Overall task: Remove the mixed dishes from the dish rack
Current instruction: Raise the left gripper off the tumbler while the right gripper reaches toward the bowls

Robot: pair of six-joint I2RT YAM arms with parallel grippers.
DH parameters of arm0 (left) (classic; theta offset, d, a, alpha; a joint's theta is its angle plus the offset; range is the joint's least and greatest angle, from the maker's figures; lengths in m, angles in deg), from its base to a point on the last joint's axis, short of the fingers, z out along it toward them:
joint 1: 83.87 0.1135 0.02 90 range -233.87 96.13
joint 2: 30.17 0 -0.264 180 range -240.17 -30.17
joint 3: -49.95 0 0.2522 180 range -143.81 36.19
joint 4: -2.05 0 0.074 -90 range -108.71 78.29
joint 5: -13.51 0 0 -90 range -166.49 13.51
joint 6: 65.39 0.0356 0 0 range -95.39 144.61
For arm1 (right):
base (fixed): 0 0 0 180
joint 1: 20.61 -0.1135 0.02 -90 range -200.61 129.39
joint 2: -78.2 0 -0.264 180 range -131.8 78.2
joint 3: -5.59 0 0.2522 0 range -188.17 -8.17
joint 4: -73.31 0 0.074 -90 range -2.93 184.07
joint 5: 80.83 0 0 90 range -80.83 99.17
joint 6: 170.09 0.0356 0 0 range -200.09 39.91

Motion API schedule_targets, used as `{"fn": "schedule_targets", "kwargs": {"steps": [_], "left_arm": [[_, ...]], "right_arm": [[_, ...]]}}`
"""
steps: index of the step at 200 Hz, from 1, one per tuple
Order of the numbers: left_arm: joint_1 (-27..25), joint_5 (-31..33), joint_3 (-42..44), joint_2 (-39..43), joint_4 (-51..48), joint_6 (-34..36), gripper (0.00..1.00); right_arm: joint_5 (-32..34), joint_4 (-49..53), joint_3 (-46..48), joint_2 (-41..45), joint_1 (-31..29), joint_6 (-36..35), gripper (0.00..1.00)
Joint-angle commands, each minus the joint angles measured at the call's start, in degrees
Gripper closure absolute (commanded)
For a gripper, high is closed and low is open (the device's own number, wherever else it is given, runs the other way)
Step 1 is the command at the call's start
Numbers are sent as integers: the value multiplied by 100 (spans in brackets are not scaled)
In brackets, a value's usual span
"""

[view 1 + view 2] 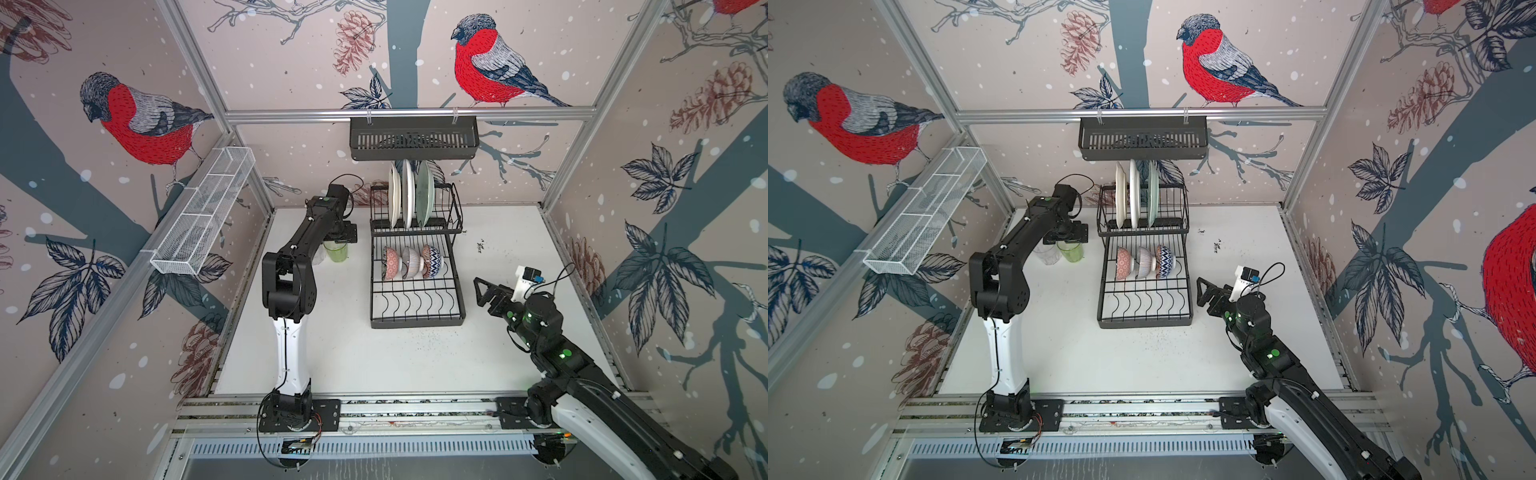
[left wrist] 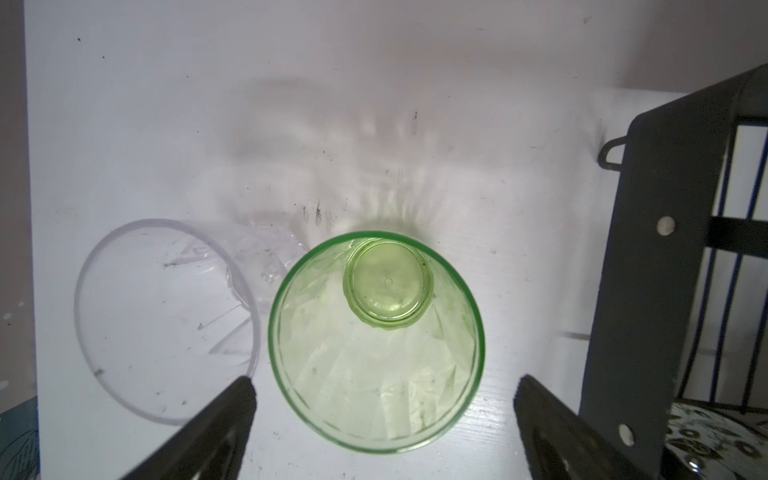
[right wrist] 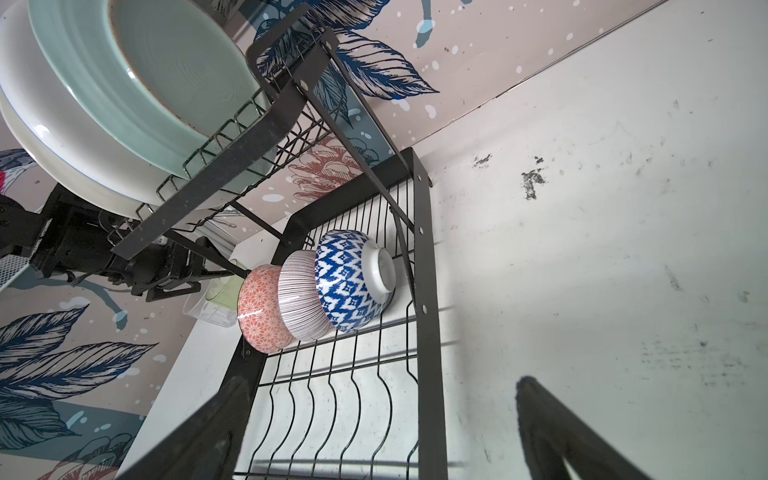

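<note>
**Left arm** (image 1: 307, 235): the white lower link rises upright from the front rail and the elbow is folded sharply. The black forearm stretches toward the back wall, with the wrist bent straight down beside the dish rack (image 1: 417, 321). The left fingers (image 2: 232, 407) are spread wide and straddle the green ribbed glass (image 2: 376, 353) without touching it. In the left wrist view a gap shows on either side of its rim. The glass stands upright, mouth up, on the white counter (image 1: 374, 365), near the left side of the rack's lower level. The clear glass (image 2: 137, 332) stands upright just beside it, on the side away from the rack. Whether the two glasses touch cannot be told.

**Right arm** (image 1: 555, 347): the white lower link leans out toward the front right corner, and the black forearm returns inward over the rail. The wrist is held above the counter, off the rack's right side. The right fingers (image 3: 540, 415) are wide apart, hold nothing and point toward the rack.

**Rack contents:**
- **Upper level:** three plates stand on edge in the slots. From left to right in both top views they are the cream plate (image 1: 393, 195), the white plate (image 1: 408, 193) and the pale green plate (image 1: 424, 193).
- **Lower level:** three bowls lie on their sides in a touching row at the back. They are the orange-patterned bowl (image 3: 262, 309), the striped bowl (image 3: 299, 291) and the blue-and-white bowl (image 3: 343, 286).
</note>
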Motion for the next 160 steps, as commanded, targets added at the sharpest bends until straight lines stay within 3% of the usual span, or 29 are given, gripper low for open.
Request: {"fn": "schedule_targets", "kwargs": {"steps": [1, 109, 160], "left_arm": [[10, 51, 35, 114, 117, 21, 3], [5, -388, 697, 1042, 467, 1, 3], [-13, -275, 1679, 2276, 1243, 7, 3]], "right_arm": [[-26, 2, 39, 40, 1, -10, 0], [-25, 84, 136, 88, 7, -1, 1], [-424, -92, 21, -155, -5, -302, 1]]}}
